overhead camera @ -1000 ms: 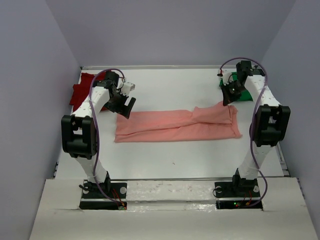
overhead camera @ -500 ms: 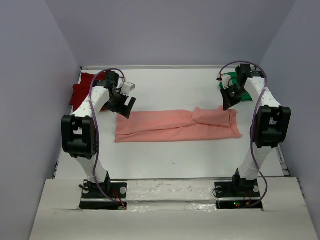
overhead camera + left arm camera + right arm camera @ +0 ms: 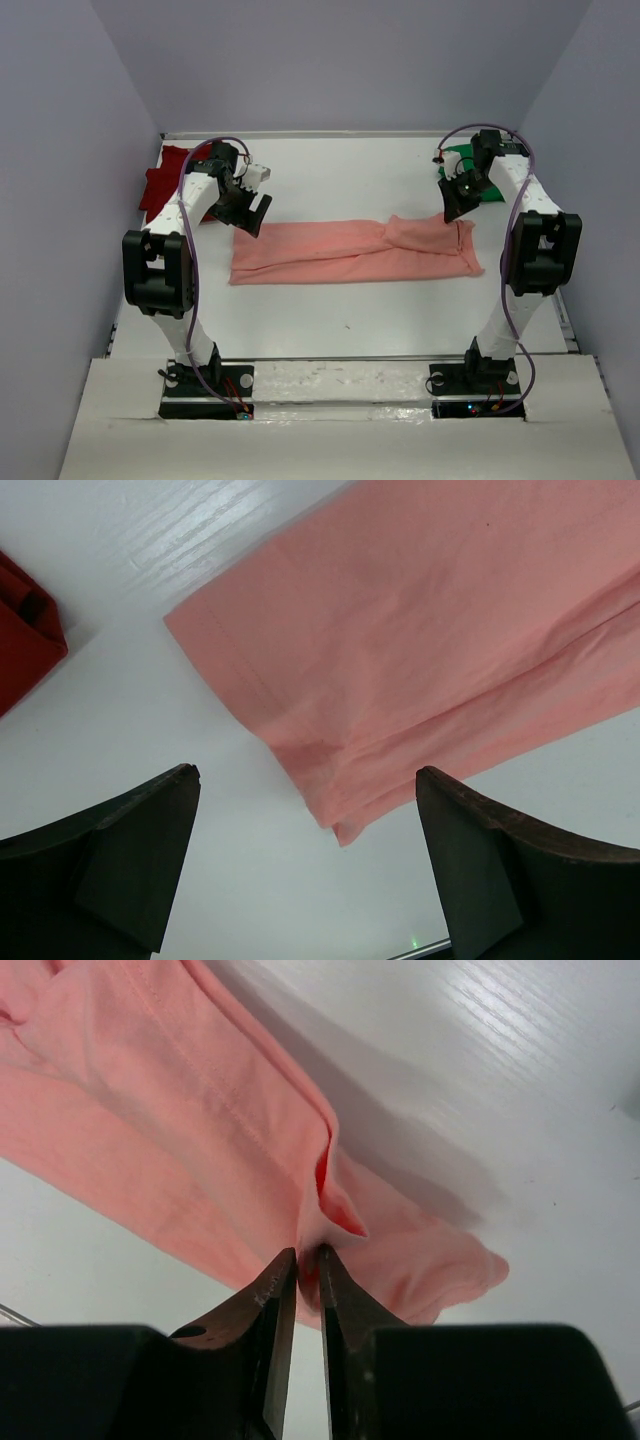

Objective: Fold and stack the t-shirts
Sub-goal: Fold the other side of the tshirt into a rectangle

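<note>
Left arm (image 3: 186, 212) stood with elbow raised, reaching to the far left. Left claw (image 3: 256, 214) hung with jaws spread wide and empty. Right arm (image 3: 522, 195) arched at far right. Right claw (image 3: 306, 1253) pointed down, jaws nearly together, pinching a fold of the salmon-pink t-shirt (image 3: 190, 1130).

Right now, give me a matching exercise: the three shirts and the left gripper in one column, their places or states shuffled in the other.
1. pink shirt
2. red shirt
3. green shirt
4. left gripper

A. far right of the table
B. open, holding nothing
C. far left of the table
D. long folded strip across the middle

Pairs: 1-D, 2-C, 3-A, 4-B
</note>
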Controlling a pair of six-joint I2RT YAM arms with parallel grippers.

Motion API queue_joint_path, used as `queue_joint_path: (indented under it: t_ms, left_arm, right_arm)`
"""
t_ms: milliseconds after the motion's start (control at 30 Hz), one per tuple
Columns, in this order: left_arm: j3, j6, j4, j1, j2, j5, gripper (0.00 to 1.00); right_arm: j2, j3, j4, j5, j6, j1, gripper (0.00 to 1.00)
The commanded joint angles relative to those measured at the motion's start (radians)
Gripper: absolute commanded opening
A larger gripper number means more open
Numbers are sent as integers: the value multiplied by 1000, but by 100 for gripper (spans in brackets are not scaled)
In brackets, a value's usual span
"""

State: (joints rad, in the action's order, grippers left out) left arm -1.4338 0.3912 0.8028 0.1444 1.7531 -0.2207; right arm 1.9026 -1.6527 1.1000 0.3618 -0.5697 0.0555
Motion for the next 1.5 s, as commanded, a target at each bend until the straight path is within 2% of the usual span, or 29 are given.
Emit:
queue_joint_path:
  t_ms: [0, 100, 167, 200, 233, 267, 333, 500, 567, 667, 800, 1067, 1233, 1467]
  left_arm:
    - [-20, 6, 26, 6, -52, -5, 99]
    - [-19, 8, 26, 6, -52, -5, 99]
    - [-19, 8, 26, 6, -50, -6, 99]
    - [-20, 8, 26, 6, -50, -5, 99]
    - [-20, 8, 27, 6, -49, -6, 99]
    - [-19, 8, 27, 6, -50, -6, 99]
    - [-19, 8, 27, 6, -49, -8, 99]
    - [-7, 8, 18, 6, -53, -3, 99]
    - [7, 6, 12, 6, -52, -6, 99]
    - [15, 6, 6, 6, -44, -5, 99]
    - [1, 8, 6, 6, -40, 4, 99]
    - [-22, 2, 12, 6, -9, 4, 99]
    - [-36, -2, 18, 6, 2, -3, 99]
    - [-45, -6, 19, 7, 5, -6, 99]
  right_arm:
    - [-20, -12, 15, 31, -2, -5, 24]
    - [-19, -12, 12, 32, -2, -5, 27]
    - [-19, -12, 14, 37, -1, -5, 25]
    - [-17, -12, 15, 39, -2, -5, 16]
    - [-17, -13, 17, 39, -2, -5, 12]
    - [-19, -13, 20, 40, -4, -5, 0]
    - [-19, -13, 20, 40, -6, -5, 0]
    - [-2, 2, -18, -7, -1, -5, 27]
    - [18, 13, -70, -42, 8, -5, 32]
    - [73, -12, -100, -78, 25, -5, 35]
    - [186, -125, -103, -73, 40, -5, 37]
    - [294, -280, -89, -73, 48, -5, 39]
    - [300, -292, -72, -72, 45, -5, 39]
    - [251, -205, -97, -109, 21, -5, 40]
